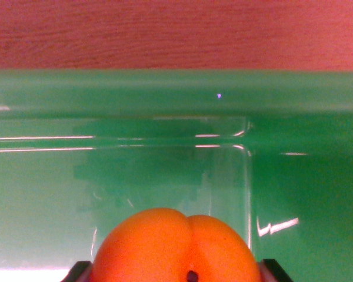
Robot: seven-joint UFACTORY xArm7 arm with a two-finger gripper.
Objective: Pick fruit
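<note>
The gripper (175,271) grasps an orange fruit (175,249), its dark fingers (78,272) showing at both sides of it at the bottom of the wrist view. The fruit sits over a green bin (176,94), with a wooden table (176,32) beyond. The grasp looks done; whether the fruit is lifted clear cannot be told. Carrying it away seems to remain.
</note>
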